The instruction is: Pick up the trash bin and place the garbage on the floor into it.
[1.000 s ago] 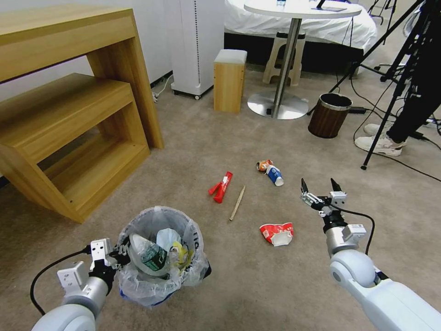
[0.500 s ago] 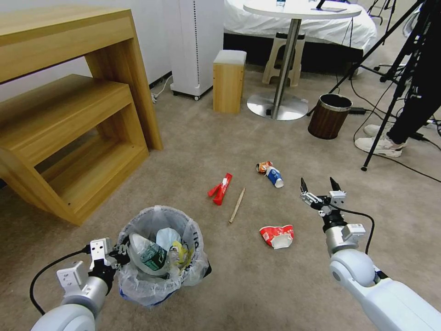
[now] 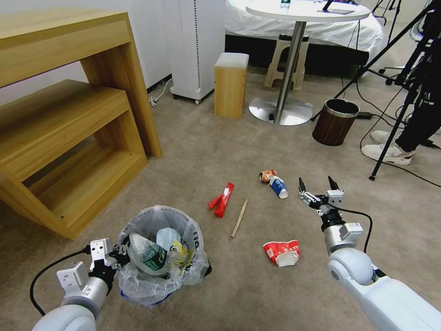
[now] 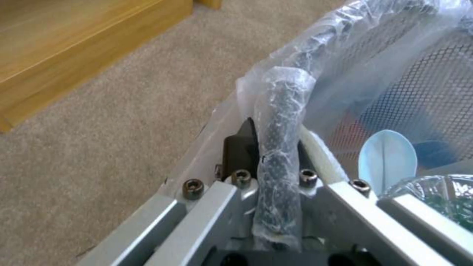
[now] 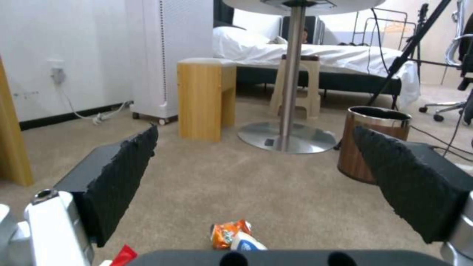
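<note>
We have the trash bin (image 3: 161, 255) in our left gripper (image 3: 120, 255), whose fingers are clamped on the bag-wrapped rim (image 4: 280, 147); the left wrist view shows the mesh wall and plastic liner pinched between them. The bin sits low over the floor (image 3: 257, 294), whether resting or just lifted we cannot tell. Our right gripper (image 3: 315, 187) hangs with its jaws spread wide and empty, well to the right of the bin and above the carpet.

We judge the bin-holding step done and the collecting step under way. Inside the bin we see a green-label bottle (image 3: 154, 258), a pale blue mask (image 3: 166, 238) and yellowish wrappers (image 3: 183, 255).

Still on the floor, all to the right of the bin: a red packet (image 3: 222, 199) and a wooden stick (image 3: 239, 217) beyond it, a red-and-white cup (image 3: 281, 253) lying on its side farther right, and farthest away a blue-and-white cup (image 3: 278, 186) touching an orange wrapper (image 3: 267, 175).

The right gripper is nearest the blue-and-white cup. The next move, in our judgement, calls for lowering the open jaws around one piece and closing gently, since crushed paper cups can slip or fold.
</note>
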You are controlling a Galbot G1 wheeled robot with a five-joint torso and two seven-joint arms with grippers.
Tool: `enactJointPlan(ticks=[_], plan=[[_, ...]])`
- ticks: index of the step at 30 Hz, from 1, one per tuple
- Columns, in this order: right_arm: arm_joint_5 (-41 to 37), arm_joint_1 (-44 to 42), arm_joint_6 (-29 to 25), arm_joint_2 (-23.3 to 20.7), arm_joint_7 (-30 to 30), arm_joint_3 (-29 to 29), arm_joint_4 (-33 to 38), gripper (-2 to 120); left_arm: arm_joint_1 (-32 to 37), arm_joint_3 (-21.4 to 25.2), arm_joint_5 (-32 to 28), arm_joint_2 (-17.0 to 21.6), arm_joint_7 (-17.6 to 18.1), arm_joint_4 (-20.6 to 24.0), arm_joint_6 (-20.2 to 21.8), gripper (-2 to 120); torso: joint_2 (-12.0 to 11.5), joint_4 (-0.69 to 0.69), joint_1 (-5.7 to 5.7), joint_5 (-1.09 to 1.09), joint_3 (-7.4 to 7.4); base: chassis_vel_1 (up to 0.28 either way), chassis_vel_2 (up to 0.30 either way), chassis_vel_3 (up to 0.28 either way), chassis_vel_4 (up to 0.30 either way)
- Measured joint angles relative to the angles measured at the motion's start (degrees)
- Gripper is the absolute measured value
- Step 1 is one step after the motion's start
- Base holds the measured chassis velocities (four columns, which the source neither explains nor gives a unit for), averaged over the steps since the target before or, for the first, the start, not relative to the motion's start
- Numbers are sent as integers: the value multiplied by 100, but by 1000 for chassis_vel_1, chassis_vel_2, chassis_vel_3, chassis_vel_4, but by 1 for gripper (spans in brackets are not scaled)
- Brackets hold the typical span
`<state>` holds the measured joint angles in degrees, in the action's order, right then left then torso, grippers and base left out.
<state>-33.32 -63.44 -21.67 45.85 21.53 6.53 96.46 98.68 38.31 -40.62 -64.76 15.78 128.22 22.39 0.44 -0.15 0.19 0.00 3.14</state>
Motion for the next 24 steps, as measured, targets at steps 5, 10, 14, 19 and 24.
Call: enactJointPlan(ticks=[5,10,14,19,24], plan=[[68,13,-71,-36,-128,-58,-23,100,-1,-2,6,-7,-1,-10,-8,1,0,1,0,1,0,0,0,0,0],[202,-288,209,-508,-452,-259,4,100,-30,-3,9,-15,-1,-45,-24,1,0,1,0,2,-2,0,0,0,0],[313,-581,397,-1197,-638,-781,-55,100,-78,-2,21,-47,-18,-96,-65,1,0,0,-1,1,-2,0,0,0,0],[383,-605,502,-1647,-668,-1497,-318,100,-146,-23,83,-153,-64,-180,-129,1,0,1,0,-1,-1,0,0,0,0],[649,-565,594,-1776,-636,-1870,-730,100,-158,-25,148,-234,-117,-245,-183,1,0,1,-1,0,-1,0,0,0,0]])
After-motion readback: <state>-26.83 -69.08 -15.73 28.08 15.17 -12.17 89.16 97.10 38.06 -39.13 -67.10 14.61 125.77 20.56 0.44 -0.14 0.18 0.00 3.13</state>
